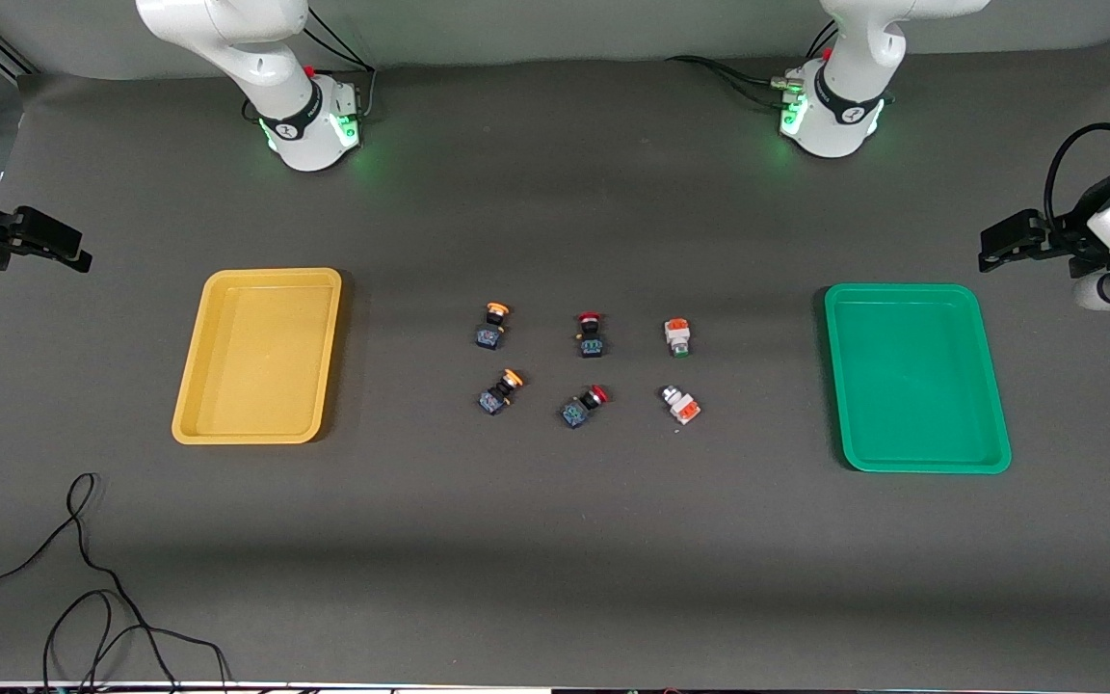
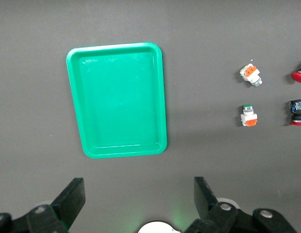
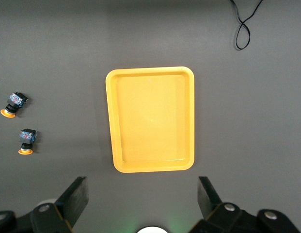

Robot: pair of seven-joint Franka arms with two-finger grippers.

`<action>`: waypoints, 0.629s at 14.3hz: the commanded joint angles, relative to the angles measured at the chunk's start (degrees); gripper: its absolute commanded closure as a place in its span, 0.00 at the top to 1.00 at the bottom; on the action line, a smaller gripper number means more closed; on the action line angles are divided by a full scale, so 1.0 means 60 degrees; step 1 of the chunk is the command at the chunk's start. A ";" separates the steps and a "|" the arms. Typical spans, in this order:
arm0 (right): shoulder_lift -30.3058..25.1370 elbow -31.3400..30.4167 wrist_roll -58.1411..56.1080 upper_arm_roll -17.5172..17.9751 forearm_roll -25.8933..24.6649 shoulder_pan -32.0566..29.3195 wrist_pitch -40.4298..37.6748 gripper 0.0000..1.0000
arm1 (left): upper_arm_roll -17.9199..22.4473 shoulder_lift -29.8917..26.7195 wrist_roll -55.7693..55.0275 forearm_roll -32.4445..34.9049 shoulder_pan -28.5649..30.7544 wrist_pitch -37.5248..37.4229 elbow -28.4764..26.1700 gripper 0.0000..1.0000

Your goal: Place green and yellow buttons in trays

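Two yellow-capped buttons [image 1: 491,326] [image 1: 500,391] and two white-and-orange buttons [image 1: 678,336] [image 1: 681,404] lie at mid-table. The yellow tray [image 1: 256,357] lies toward the right arm's end, the green tray [image 1: 916,376] toward the left arm's end; nothing lies in either. My right gripper [image 1: 73,249] hangs open and empty over the table's end past the yellow tray [image 3: 150,119]; its wrist view [image 3: 143,191] shows the yellow buttons [image 3: 13,104]. My left gripper [image 1: 993,249] hangs open and empty past the green tray [image 2: 116,99]; its wrist view [image 2: 139,191] shows the white-and-orange buttons [image 2: 250,74].
Two red-capped switches [image 1: 591,333] [image 1: 582,407] lie between the yellow and the white-and-orange pairs. A loose black cable [image 1: 83,578] curls on the table near the front camera at the right arm's end. The arm bases stand farthest from the front camera.
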 commanded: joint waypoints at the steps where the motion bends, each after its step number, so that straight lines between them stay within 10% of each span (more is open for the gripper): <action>1: -0.0033 0.0109 -0.0083 0.0074 -0.0084 -0.0105 -0.0134 1.00 | 0.0011 -0.0199 0.0001 -0.0098 0.0007 -0.0006 -0.0187 1.00; 9: 0.0158 0.0079 -0.0068 0.0059 0.0076 -0.0105 -0.0119 1.00 | 0.0011 -0.0184 0.0030 -0.0098 0.0008 -0.0065 -0.0201 1.00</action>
